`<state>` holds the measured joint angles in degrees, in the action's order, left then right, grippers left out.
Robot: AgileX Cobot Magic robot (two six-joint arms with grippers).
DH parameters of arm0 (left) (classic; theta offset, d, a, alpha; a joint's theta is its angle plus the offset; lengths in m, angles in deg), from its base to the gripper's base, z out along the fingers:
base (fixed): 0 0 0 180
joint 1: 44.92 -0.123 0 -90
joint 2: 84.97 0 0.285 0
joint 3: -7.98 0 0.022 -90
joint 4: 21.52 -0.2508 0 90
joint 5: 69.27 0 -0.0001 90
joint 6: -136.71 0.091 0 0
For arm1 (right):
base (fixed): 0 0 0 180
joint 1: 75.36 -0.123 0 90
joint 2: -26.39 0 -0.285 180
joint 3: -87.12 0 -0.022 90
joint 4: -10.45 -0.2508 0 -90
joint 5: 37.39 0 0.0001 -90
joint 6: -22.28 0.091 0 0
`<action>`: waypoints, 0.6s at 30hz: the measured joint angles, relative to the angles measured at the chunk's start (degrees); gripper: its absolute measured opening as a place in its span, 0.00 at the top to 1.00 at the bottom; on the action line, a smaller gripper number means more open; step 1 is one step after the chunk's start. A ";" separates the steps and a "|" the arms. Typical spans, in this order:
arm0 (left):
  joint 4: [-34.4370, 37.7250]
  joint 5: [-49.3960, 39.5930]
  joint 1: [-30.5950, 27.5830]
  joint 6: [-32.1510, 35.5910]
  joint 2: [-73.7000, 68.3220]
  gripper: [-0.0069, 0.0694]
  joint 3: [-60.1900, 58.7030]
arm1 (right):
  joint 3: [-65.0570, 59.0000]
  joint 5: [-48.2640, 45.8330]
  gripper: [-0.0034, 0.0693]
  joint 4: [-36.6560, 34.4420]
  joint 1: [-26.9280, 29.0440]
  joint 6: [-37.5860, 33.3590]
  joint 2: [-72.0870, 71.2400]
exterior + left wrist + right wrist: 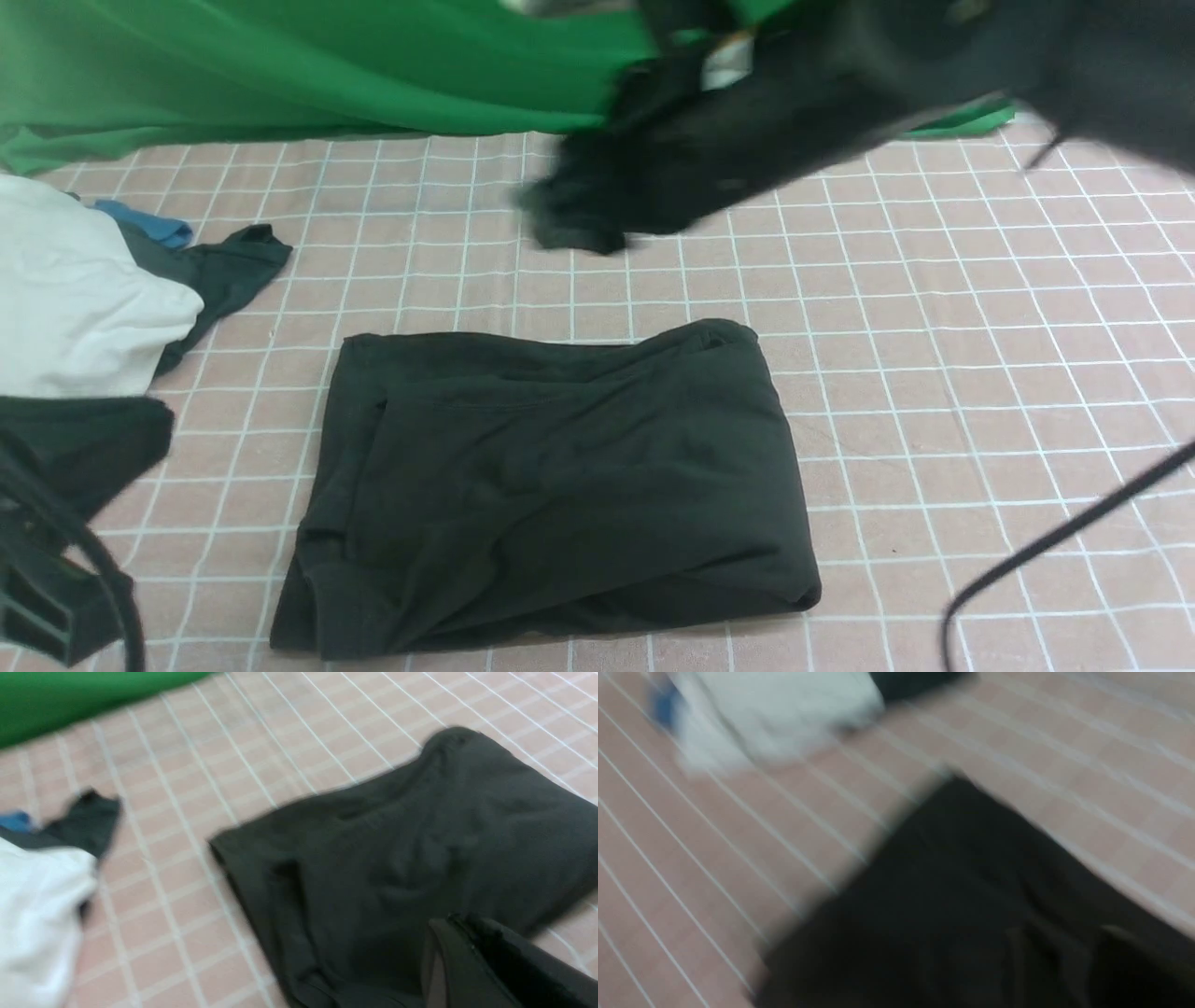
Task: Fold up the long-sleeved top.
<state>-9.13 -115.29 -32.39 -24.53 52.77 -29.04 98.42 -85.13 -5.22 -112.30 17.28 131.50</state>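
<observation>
front view | long-sleeved top [560,485] folded on checked cloth [934,373]

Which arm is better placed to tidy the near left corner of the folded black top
Left, probably. The left tool hangs off to the left of the long-sleeved top, shut, while the right arm is blurred, raised high over the far side of the table, away from the top.

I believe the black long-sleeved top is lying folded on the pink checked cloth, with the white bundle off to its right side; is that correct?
Not quite: the white bundle sits to the left of the long-sleeved top, not the right, as the front view shows. The rest holds: the top lies folded on the pink checked cloth.
</observation>
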 joint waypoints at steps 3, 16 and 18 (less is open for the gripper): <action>1.97 -2.75 0.00 -0.72 -5.01 0.88 0.00 | -2.53 -1.53 0.83 2.35 0.06 0.28 -0.54; 2.39 1.09 0.00 -5.62 -35.82 0.41 0.00 | -15.79 3.45 0.85 2.73 -0.35 -1.46 -0.36; 0.65 4.27 0.00 -5.62 -38.61 0.35 0.00 | -15.89 3.56 0.85 2.73 -0.35 -1.85 -0.36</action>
<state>-8.48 -111.02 -32.39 -30.15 14.16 -29.04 82.54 -81.58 -2.49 -112.65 15.42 131.14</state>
